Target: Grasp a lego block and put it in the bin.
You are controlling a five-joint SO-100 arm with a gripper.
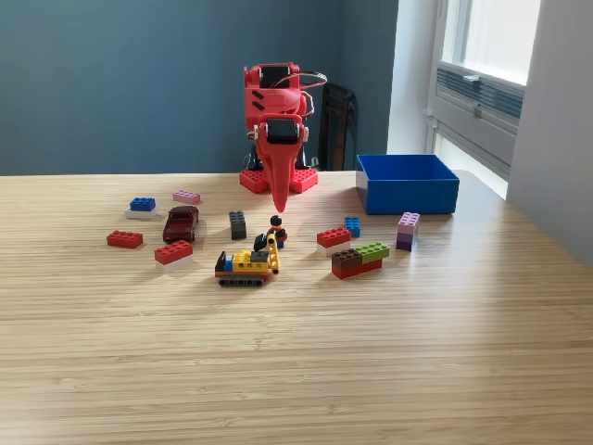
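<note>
The light wooden table [296, 371] carried everything. The red arm's gripper [279, 202] pointed down with its tips together, holding nothing. The blue rectangular plastic bin [408, 195] sat to its right in the exterior view; a small toy figure [276, 229] stood just below the tips.

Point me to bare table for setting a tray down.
Free: the whole near half of the table, in front of the yellow vehicle. Crowded: the band from the red brick to the purple stack, below the claw.
</note>
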